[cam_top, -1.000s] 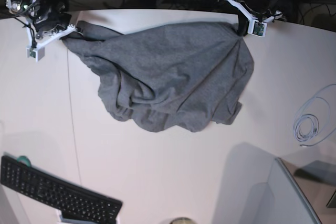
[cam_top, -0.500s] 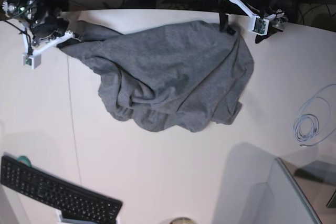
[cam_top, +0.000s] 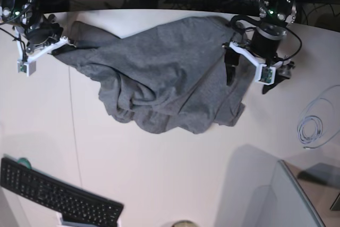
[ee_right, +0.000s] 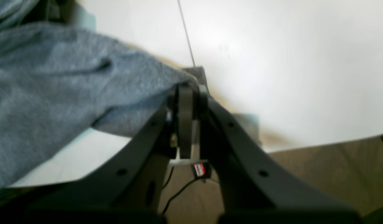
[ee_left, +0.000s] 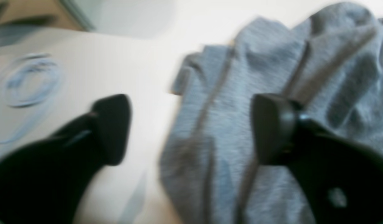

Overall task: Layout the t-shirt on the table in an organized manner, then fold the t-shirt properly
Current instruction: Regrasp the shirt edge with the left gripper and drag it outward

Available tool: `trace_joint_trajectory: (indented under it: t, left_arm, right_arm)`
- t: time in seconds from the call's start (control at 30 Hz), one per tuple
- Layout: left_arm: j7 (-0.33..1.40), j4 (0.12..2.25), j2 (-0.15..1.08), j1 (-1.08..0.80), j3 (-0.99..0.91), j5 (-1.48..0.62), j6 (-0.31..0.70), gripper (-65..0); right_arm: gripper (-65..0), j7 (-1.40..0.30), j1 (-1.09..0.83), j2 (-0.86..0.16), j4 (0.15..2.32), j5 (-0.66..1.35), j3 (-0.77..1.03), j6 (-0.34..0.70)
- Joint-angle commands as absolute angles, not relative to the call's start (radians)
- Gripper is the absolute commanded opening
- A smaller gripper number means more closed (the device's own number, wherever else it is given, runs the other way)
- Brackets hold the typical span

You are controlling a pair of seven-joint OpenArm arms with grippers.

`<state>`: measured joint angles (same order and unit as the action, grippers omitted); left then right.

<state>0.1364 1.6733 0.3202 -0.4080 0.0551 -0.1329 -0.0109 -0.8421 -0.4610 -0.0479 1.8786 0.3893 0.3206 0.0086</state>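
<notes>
While clamped at 10 o'clock in the base view, right gripper (cam_top: 62, 43) pinching a stretched corner of the t-shirt (cam_top: 159, 78), fingers (ee_right: 185, 102) pressed together on the grey cloth in the right wrist view. Rumpled and bunched across the far half of the table (cam_top: 159, 184), from 10 o'clock over to 2 o'clock, lower hem crumpled toward the centre. At 2 o'clock, left gripper (cam_top: 247, 81) spread wide over the shirt's edge, one finger (ee_left: 269, 127) above the fabric, the other above bare tabletop, holding nothing. Coiled pale cable (cam_top: 311, 128) at 3 o'clock, black keyboard (cam_top: 58, 195) at 7 o'clock.
</notes>
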Motion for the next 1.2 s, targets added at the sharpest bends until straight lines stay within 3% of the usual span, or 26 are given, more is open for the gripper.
trace_joint_trajectory:
  t: [0.0, 0.13, 0.37, 0.57, 0.8, 0.87, 0.97, 1.1, 1.13, 1.17]
  left_arm:
    - [0.116, 1.652, 0.328, -0.375, 0.081, -0.134, -0.016, -22.4]
    - [0.116, 1.524, 0.328, -0.271, 0.159, -0.134, -0.016, -63.5]
    - [0.117, 1.426, 0.326, -0.248, 0.171, -0.142, -0.016, -65.0]
    - [0.315, 1.560, 0.265, -0.354, 0.168, -0.134, -0.016, -65.0]
    - [0.473, 1.764, 0.189, -0.349, 0.165, -0.133, -0.016, -65.0]
    - [0.506, 1.810, 0.189, -0.317, 0.163, -0.133, -0.016, -65.0]
    - [0.558, 1.822, 0.193, -0.278, 0.160, -0.133, -0.016, -65.0]
    - [0.601, 1.821, 0.193, -0.251, 0.153, -0.133, -0.016, -65.0]
    - [0.602, 1.821, 0.193, -0.251, 0.127, -0.140, -0.015, -65.0]
    - [0.602, 1.819, 0.191, -0.252, 0.097, -0.143, -0.013, -65.0]
  right_arm:
    - [-64.8, -0.831, -0.453, -0.059, 1.897, 0.394, 0.323, 0.008]
    - [-64.8, -0.837, -0.407, -0.101, 1.896, 0.394, 0.325, 0.004]
    - [-65.0, -0.840, -0.217, -0.217, 1.742, 0.392, 0.320, 0.001]
    - [-65.0, -0.832, 0.111, -0.300, 1.425, 0.392, 0.312, 0.012]
    - [-64.2, -0.694, 0.404, -0.314, 1.225, 0.392, 0.208, 0.231]
    - [-62.7, -0.673, 0.429, -0.314, 1.234, 0.392, 0.173, 0.240]
    - [-48.2, -0.680, 0.407, -0.346, 1.303, 0.392, 0.185, 0.239]
    - [-16.5, -0.751, 0.292, -0.363, 1.474, 0.395, 0.271, 0.240]
    - [-10.7, -0.760, 0.242, -0.358, 1.532, 0.395, 0.317, 0.242]
    - [-9.2, -0.769, 0.188, -0.355, 1.587, 0.398, 0.355, 0.243]
